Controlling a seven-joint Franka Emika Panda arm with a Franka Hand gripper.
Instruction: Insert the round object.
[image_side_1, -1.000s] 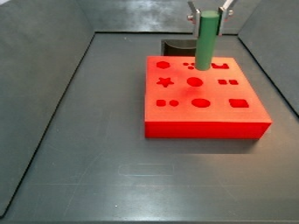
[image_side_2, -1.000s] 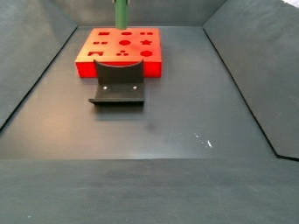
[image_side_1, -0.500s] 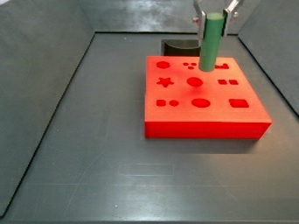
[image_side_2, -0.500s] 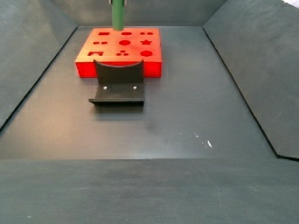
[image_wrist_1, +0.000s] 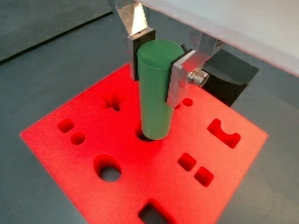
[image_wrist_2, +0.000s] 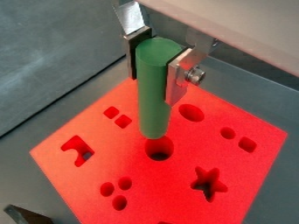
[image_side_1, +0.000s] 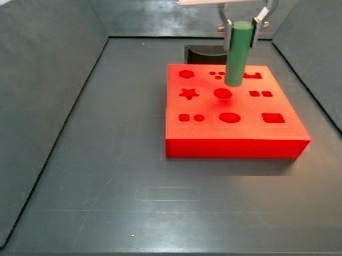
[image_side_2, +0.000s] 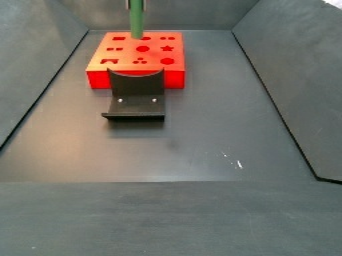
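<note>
Lowered slightly over the red block (image_side_1: 235, 112) since a second ago, the green peg (image_side_1: 237, 54) is now carried upright above the round holes near the block's middle, the gripper (image_wrist_1: 160, 59) clamped on its upper end in both wrist views. In a wrist view the peg's lower end (image_wrist_2: 149, 131) is seen just above and beside a round hole (image_wrist_2: 160, 152), not yet entered; whether it is exactly centred cannot be told. A jam is judged the main risk: if the peg is lowered slightly off centre, its edge would be caught on the hole's rim and the peg tilted between the silver fingers (image_wrist_1: 181, 77). The neighbouring star cut-out (image_wrist_2: 209, 181) could also be struck. The fixture (image_side_2: 134, 97) is left well clear.
</note>
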